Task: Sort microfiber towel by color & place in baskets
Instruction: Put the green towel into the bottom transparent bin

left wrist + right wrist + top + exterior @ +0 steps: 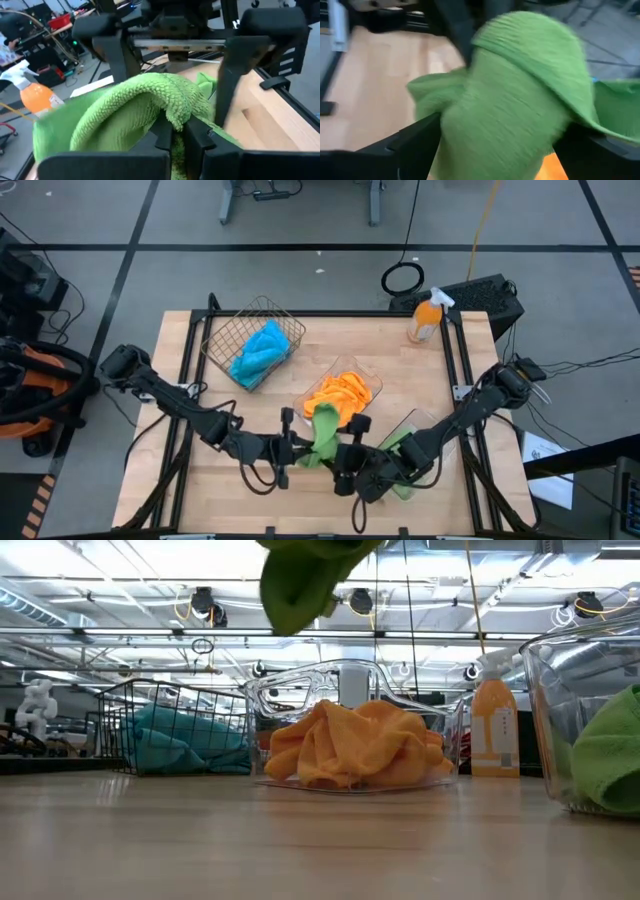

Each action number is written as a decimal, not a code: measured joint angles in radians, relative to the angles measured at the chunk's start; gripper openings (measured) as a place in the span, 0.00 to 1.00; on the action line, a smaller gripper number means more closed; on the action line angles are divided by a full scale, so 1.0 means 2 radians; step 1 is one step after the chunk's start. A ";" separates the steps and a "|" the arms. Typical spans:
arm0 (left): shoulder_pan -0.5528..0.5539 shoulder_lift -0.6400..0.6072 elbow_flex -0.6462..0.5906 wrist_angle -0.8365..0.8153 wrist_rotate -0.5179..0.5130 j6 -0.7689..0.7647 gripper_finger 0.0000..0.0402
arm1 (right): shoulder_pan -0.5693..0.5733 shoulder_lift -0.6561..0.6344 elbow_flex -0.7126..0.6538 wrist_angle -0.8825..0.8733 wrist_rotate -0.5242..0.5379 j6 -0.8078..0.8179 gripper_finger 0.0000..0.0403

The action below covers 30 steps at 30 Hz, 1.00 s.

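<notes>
A lime green towel [323, 430] is held up off the bench [190, 490], near the front edge at the middle, between the two tools. The left tool [300, 450] is closed on it: in the left wrist view the fingers [197, 137] are pinched together on a fold of the green cloth [150, 105], which bulges up and over them. The right tool [350, 465] is seen just beside the same towel, facing the left tool; its wide-spread fingers [232, 70] are seen in the left wrist view, on either side of the cloth, not closed on it. In the right wrist view the green cloth [520, 95] fills most of the frame, draped between that tool's dark fingers [415, 137]. In the low view the towel [305, 575] is seen hanging from above, clear of the bench top.

A second lime green towel [400, 450] is seen in the clear tray [415, 420] at front right, partly hidden by the right arm; it shows at the right edge of the low view [610, 750]. Orange towels [340, 393] are piled in the middle clear tray [365, 370], just behind the held towel. Blue towels [260, 352] lie in the wire basket [225, 330] at back left. An orange spray bottle [425, 317] stands at the back right corner, well apart from the tools.
</notes>
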 joint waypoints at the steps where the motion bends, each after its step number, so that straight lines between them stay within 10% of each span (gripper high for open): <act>1: 0.000 0.000 0.000 0.000 0.000 0.003 0.04 | -0.004 0.004 0.000 0.012 -0.016 -0.009 0.87; 17: -0.011 0.000 0.000 -0.023 -0.004 -0.008 0.24 | -0.031 0.025 0.000 0.024 -0.121 -0.049 0.05; 30: -0.056 -0.010 0.001 -0.067 -0.158 -0.052 0.55 | -0.003 -0.026 0.000 -0.072 -0.106 0.031 0.03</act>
